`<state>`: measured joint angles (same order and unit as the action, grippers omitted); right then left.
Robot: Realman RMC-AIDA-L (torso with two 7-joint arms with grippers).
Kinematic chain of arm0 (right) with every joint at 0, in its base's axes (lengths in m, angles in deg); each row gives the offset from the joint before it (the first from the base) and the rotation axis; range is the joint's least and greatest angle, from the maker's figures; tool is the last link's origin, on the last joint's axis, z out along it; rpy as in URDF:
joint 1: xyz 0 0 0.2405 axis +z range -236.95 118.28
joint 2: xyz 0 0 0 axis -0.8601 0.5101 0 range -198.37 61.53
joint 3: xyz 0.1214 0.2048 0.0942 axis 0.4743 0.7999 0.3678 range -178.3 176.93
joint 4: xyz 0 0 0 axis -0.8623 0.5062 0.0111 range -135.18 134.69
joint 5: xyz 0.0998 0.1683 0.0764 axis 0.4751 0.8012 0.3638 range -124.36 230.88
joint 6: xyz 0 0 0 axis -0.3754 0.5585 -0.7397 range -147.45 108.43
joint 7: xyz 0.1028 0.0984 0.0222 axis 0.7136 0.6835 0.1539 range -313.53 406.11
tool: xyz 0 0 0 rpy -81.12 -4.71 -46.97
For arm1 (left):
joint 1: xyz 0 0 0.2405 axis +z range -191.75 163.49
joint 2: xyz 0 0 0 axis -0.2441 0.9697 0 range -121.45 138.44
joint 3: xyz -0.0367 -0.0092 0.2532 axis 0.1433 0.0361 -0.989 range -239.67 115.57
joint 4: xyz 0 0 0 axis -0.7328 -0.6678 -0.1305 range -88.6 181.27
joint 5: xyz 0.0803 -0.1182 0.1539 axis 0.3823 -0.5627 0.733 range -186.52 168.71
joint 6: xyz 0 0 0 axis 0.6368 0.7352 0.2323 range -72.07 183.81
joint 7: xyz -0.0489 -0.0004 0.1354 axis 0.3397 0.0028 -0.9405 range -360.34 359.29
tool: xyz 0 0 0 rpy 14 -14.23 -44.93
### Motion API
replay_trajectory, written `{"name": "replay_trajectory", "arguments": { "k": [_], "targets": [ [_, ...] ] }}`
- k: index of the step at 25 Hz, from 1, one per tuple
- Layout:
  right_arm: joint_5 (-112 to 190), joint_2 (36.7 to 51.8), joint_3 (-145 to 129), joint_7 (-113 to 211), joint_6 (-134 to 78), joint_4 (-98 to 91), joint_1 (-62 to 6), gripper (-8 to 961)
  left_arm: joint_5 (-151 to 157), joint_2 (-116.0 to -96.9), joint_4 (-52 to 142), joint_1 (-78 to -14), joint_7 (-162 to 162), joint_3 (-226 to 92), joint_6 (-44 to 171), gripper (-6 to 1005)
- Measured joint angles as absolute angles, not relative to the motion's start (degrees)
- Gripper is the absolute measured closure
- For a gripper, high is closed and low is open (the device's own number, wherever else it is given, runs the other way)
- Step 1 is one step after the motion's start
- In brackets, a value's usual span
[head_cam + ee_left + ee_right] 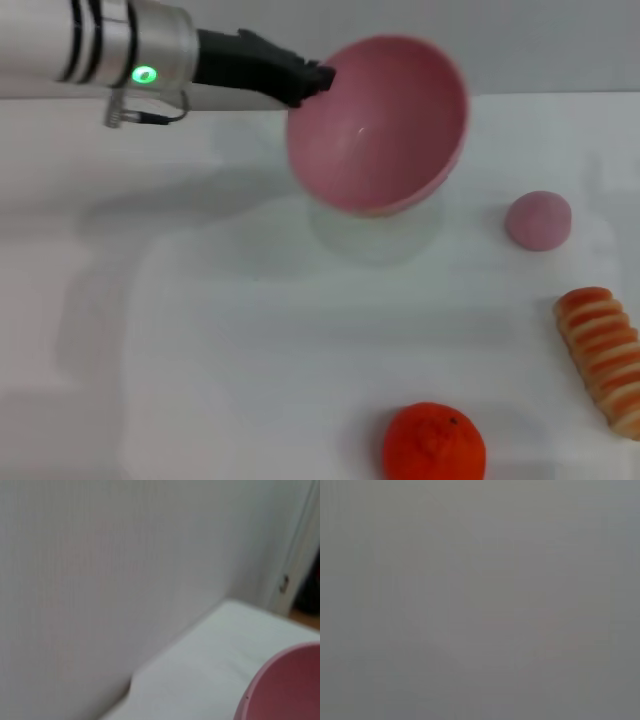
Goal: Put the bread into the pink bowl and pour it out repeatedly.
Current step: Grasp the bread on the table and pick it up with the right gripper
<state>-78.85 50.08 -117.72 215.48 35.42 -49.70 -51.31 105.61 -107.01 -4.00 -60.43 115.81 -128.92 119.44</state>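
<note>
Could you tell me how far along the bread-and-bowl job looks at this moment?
A pour looks done: the bread lies on the table at the right edge, and the pink bowl is empty. In hand: the left gripper holds the bowl by its rim, lifted and tilted a little. Left: set the bowl down, put the bread in and pour again. The right gripper is not in view.

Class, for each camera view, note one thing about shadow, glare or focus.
Head view: the tilted pink bowl, held at its rim by the left gripper, casts a soft shadow on the table. Left wrist view: the bowl's rim is out of focus. Right wrist view: featureless grey, nothing recognisable.
</note>
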Motion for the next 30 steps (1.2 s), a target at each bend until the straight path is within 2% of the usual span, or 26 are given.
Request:
{"name": "replay_trajectory", "arguments": {
  "k": [3,8,14,23,30],
  "targets": [
    [-78.82,49.37,-115.58,215.49,27.71,-53.16,-50.33,361,114.49,-106.03,-7.22,-61.01,121.79,-127.1,126.02,956],
    [-79.13,47.82,-108.96,215.43,4.39,-63.6,-48.87,362,120.43,-105.83,-9.44,-59.94,125.21,-125.44,131.59,956],
    [-81.74,47.36,-94.38,212.67,-33.69,-76.36,-45.02,362,120.71,-105.82,-9.01,-58.0,124.87,-125.19,131.85,956],
    [-82.8,49.17,-76.74,204.95,-82.28,-94.19,-39.84,362,120.9,-105.43,-8.82,-56.74,124.43,-125.59,131.2,955],
    [-94.44,50.18,-72.3,207.02,-107.77,-102.83,-37.45,361,121.5,-105.19,-8.74,-56.24,124.39,-125.47,131.07,955]
  ]
}}
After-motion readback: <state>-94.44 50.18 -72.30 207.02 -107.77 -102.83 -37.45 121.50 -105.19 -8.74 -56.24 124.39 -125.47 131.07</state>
